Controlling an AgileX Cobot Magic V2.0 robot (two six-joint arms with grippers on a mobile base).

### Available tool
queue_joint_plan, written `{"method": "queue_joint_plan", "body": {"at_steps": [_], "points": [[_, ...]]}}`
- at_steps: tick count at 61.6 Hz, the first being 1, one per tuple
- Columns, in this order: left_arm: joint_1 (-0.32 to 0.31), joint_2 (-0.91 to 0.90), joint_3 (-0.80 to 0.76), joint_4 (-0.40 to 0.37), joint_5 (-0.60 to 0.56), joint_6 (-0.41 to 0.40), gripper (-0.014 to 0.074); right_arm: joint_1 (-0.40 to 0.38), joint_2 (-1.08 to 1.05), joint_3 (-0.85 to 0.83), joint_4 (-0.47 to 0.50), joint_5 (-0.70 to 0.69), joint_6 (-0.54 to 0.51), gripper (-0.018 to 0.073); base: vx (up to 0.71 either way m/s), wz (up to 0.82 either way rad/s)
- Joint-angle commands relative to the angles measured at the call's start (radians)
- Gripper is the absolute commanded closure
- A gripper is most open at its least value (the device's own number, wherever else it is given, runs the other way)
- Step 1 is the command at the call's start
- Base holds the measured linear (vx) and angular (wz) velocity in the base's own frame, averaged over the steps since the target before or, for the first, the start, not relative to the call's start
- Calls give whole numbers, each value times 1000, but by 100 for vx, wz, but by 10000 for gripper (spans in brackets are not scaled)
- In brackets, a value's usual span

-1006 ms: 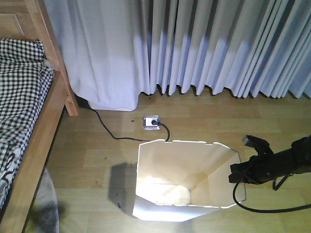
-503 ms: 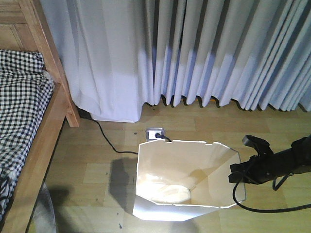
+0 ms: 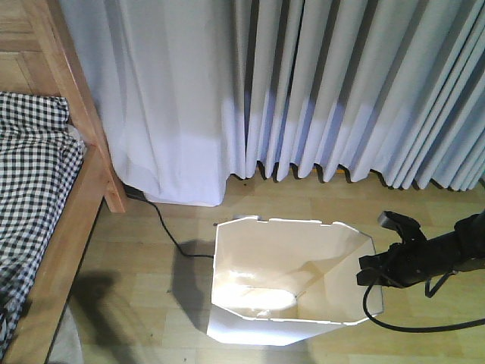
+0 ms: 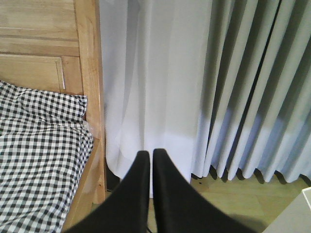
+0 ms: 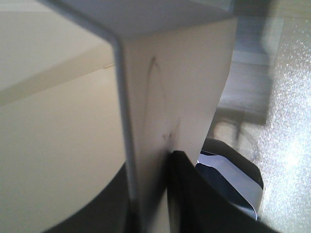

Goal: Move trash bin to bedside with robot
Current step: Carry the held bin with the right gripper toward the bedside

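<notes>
We log: right gripper (image 3: 369, 268) pinching bin (image 3: 280, 250) at its right rim | bed (image 3: 68, 227) frame-left, across bin from grip | left gripper (image 4: 148, 162) pressed together, empty.

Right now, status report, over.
Right gripper shut on trash bin wall; left gripper shut, empty. Trash bin apart from bed frame. Black cable on floor between them.

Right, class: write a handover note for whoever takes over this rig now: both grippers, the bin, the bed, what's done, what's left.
Left gripper: jaws shut, empty, facing the curtain.
Right gripper: jaws shut on the side wall of the bin.
Bin: right of the bed frame, bare floor between them.
Done: bin gripped.
Left: bring it beside the bed, then release.
</notes>
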Motion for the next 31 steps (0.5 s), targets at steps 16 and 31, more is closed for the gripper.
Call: {"method": "queue_joint_plan", "body": {"at_steps": [16,31], "points": [[0,-15,19,-4,-69,-6,602,-1,-72,-5,30,243,-7,564,11,0],[0,-15,19,-4,-69,-6,602,-1,-72,-5,30,243,-7,564,5,0]]}}
